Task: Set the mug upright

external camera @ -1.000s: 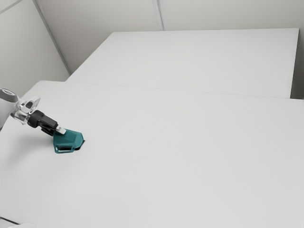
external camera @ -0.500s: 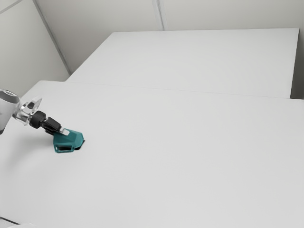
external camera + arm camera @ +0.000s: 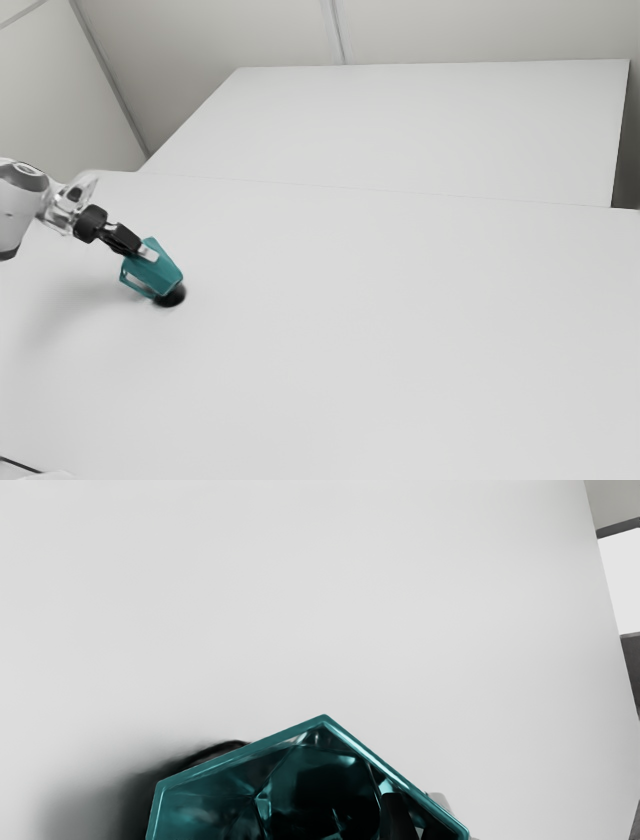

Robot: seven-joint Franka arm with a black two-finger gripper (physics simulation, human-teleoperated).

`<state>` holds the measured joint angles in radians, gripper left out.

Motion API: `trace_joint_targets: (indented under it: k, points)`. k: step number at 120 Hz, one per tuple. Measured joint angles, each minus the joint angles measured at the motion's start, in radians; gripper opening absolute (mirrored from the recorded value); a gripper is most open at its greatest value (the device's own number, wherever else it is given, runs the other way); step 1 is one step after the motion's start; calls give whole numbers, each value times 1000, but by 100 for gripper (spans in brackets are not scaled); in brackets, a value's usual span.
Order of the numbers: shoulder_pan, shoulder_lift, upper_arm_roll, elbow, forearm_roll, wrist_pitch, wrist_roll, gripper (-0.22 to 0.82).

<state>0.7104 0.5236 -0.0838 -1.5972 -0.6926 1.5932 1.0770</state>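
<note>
Cable: thin dark line (image 3: 20, 465) at the exterior view's bottom left corner, pale rounded part (image 3: 50, 475) just beside it
Arm: white and grey rounded link (image 3: 14, 215), enters at the exterior view's left edge, reaches toward the right and down
Mount: clear and metallic wrist piece (image 3: 72, 202), between link and gripper
Gripper: black two-finger gripper (image 3: 148, 254), slanted down toward the exterior view's right, light tip against the mug near its mouth
Jaws: closed on the mug wall, black finger (image 3: 396, 817) inside the rim, light grey tip (image 3: 441, 802) outside in the wrist view
Handle: teal angular loop (image 3: 140, 292), on the mug's side facing the exterior view's lower left
Mug: teal, glossy, faceted, hard-walled (image 3: 162, 270), held tilted, not upright. Mouth toward the hand, base down toward the exterior view's lower right. Sits in from the bench's far edge, near its far left corner. Can't tell if the base touches the bench
Shadow: dark patch (image 3: 171, 297) at the mug's base, fainter shading spreads toward the exterior view's left
Bench: smooth white flat top (image 3: 380, 330), far left corner rounded, far edge runs off at the exterior view's right
Second top: white flat slab (image 3: 430, 125) beyond the bench's far edge
Walls: pale grey panels (image 3: 200, 35) behind, dark upright seams
</note>
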Motion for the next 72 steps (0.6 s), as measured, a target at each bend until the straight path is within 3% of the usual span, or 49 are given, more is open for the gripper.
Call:
trace_joint_targets:
  k: [32, 47, 72]
  points:
    - [-99, -112, -71, 0, 64, 26, -47, -17]
    - [-121, -171, -173, -16, 191, 62, -97, -18]
    - [-135, -321, -326, -174, 451, 207, -196, -18]
